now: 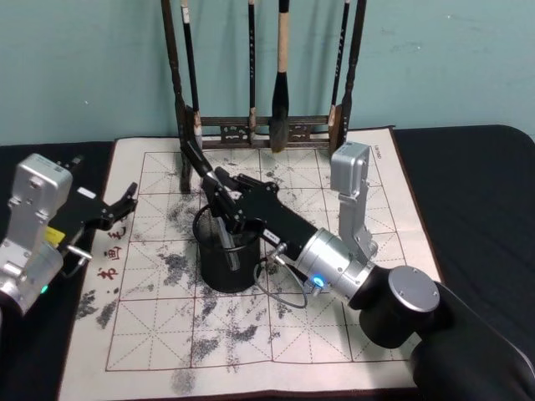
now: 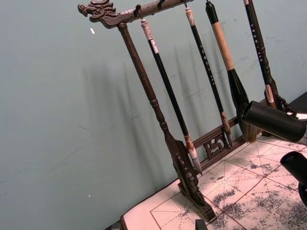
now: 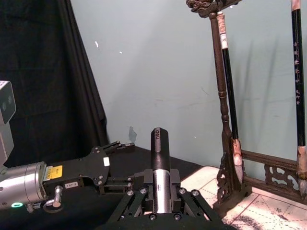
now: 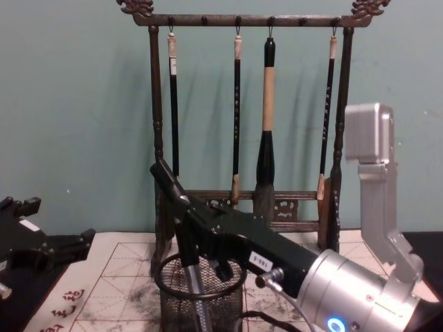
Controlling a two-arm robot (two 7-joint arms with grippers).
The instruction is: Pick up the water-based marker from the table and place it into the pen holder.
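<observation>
Black right end effector [image 1: 219, 194] clamps the black-capped, silver-barrelled water-based marker [image 4: 168, 185], tilted above the short round black wire-mesh pen holder [image 1: 227, 261].
Marker's lower end dips inside the holder's rim at the centre of the head view; the holder stands on the white ink-stained grid mat [image 1: 351, 334] over the dark table [image 1: 476, 184]. Left end effector [image 1: 124, 203], fingers spread and holding nothing, hovers at mid-left. Dark wooden brush rack [image 4: 158, 104] with hanging brushes stands behind.

Right arm stretches forward, its tool [image 1: 219, 194] clamped on a dark cylinder; left tool [image 1: 119, 205] hangs with fingers spread at left.
</observation>
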